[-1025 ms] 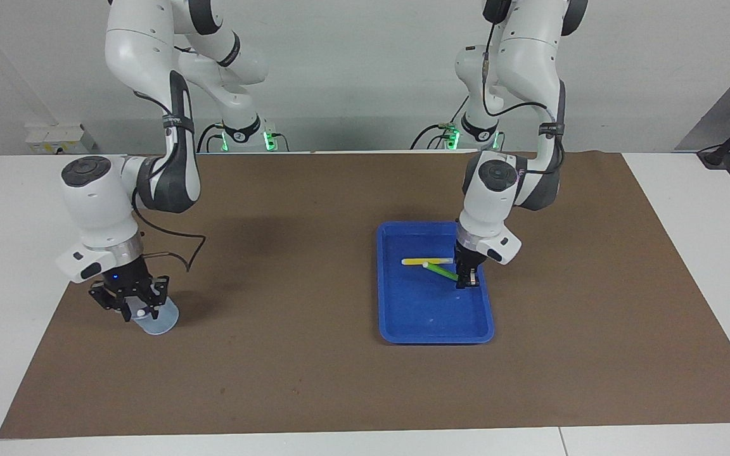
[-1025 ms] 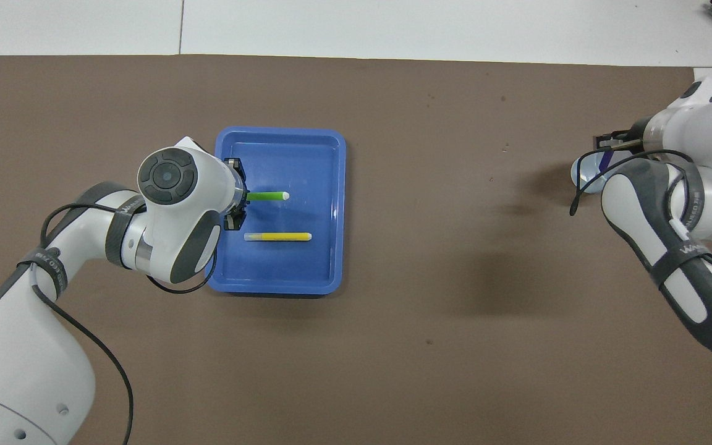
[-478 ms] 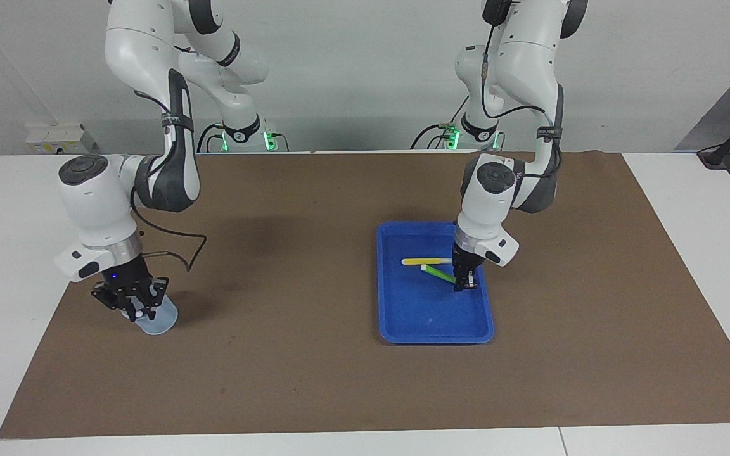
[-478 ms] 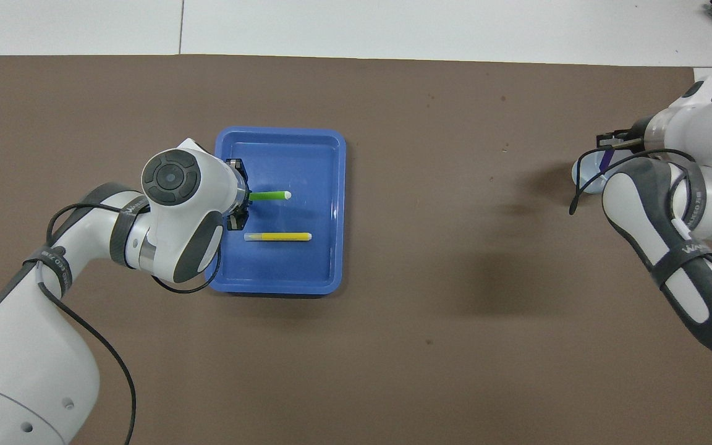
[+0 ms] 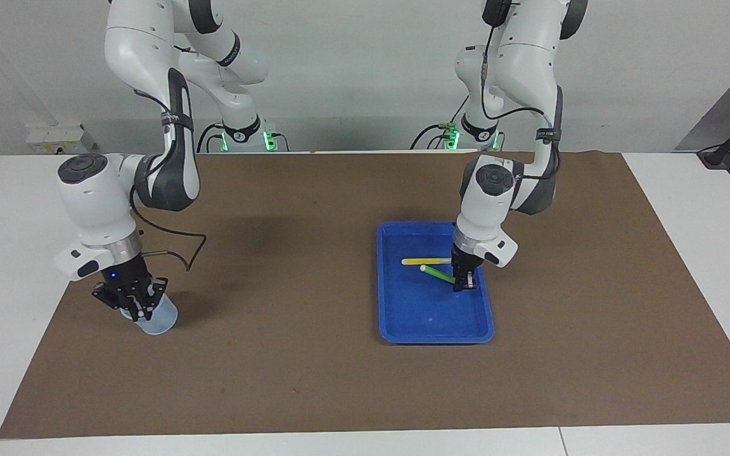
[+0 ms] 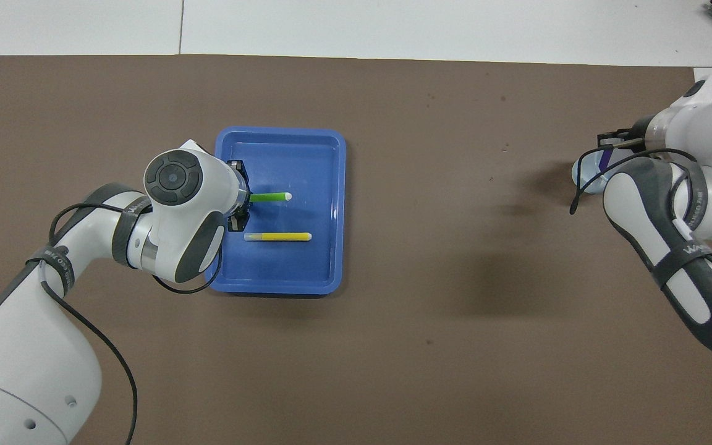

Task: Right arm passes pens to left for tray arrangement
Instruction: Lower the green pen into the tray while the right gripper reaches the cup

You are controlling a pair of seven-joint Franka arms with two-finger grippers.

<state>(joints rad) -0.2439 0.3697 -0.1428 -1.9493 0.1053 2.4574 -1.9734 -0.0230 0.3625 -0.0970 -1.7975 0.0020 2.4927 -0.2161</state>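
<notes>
Since a second back my right pincer (image 5: 135,308) has been closing on the purple pen (image 6: 604,162); I judged a straight lift best, tray (image 5: 435,329) well off.

High facing camera, steep overhead camera (shared brown mat (image 5: 314,380))

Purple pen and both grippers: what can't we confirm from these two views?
- Purple pen: overhead view, a short stretch shows in the cup; the right arm hides the rest. Facing view, only a whitish end.
- Right gripper: its grip on the pen is masked by its own links.
- Left gripper: overhead view, the wrist covers its fingertips and the held end of the green pen.
- Whether the green pen touches the tray: unclear.
</notes>
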